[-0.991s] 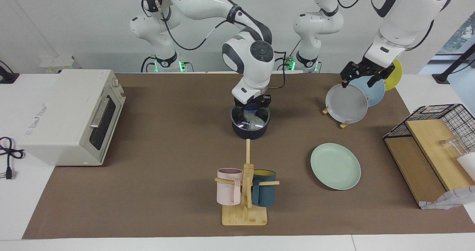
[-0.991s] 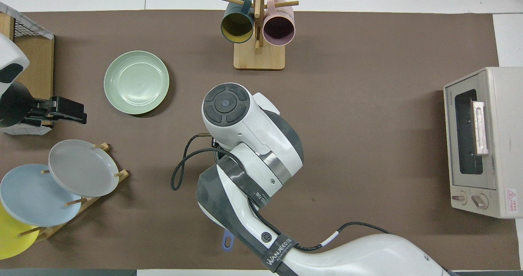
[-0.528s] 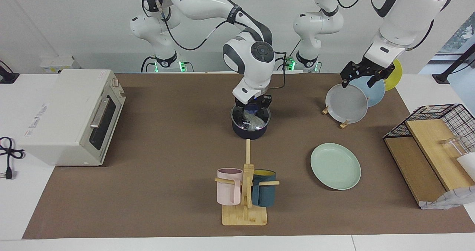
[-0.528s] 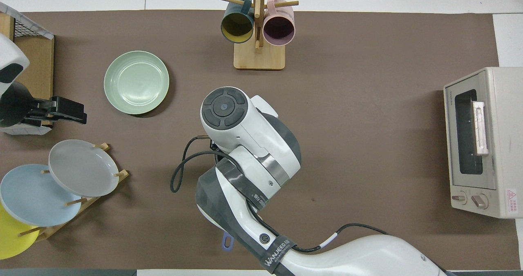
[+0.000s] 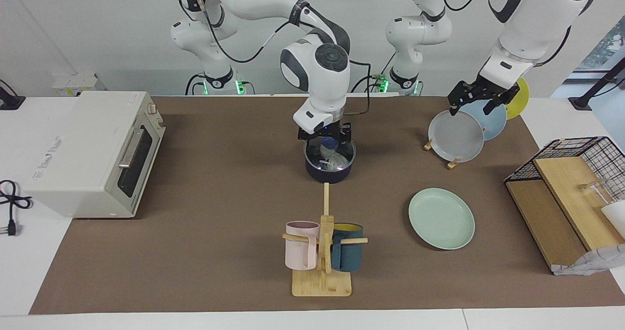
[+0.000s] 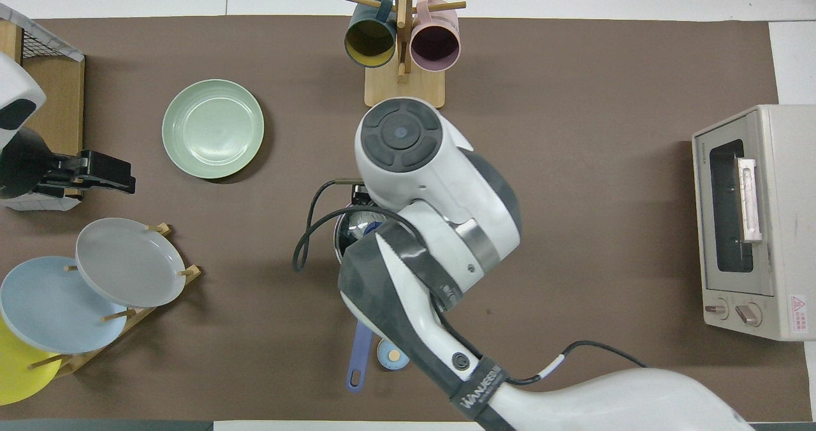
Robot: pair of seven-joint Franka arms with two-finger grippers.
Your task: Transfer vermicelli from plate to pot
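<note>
The navy pot [image 5: 328, 173] stands mid-table with the glass lid [image 5: 312, 155] on it, blue knob [image 5: 330, 145] up. The whitish vermicelli [image 5: 336, 162] shows through the lid, inside the pot. My right gripper [image 5: 324, 135] hangs open just above the knob and holds nothing. In the overhead view the right arm covers most of the pot [image 6: 345, 234]; its blue handle [image 6: 358, 353] points toward the robots. The mint-green plate [image 5: 442, 217] [image 6: 212, 128] lies bare, farther from the robots, toward the left arm's end. My left gripper [image 5: 472, 106] [image 6: 105, 173] waits open over the plate rack.
A rack with grey [image 5: 455, 136], light blue and yellow plates stands near the left arm. A mug tree [image 5: 322, 242] stands farther out than the pot. A toaster oven [image 5: 93, 152] is at the right arm's end, a wire basket [image 5: 576, 174] at the left arm's. A small light blue round thing [image 6: 390, 353] lies beside the handle.
My right gripper has come up off the lid's knob and shifted slightly toward the right arm's end. The lid stays on the pot. The left arm has not moved.
</note>
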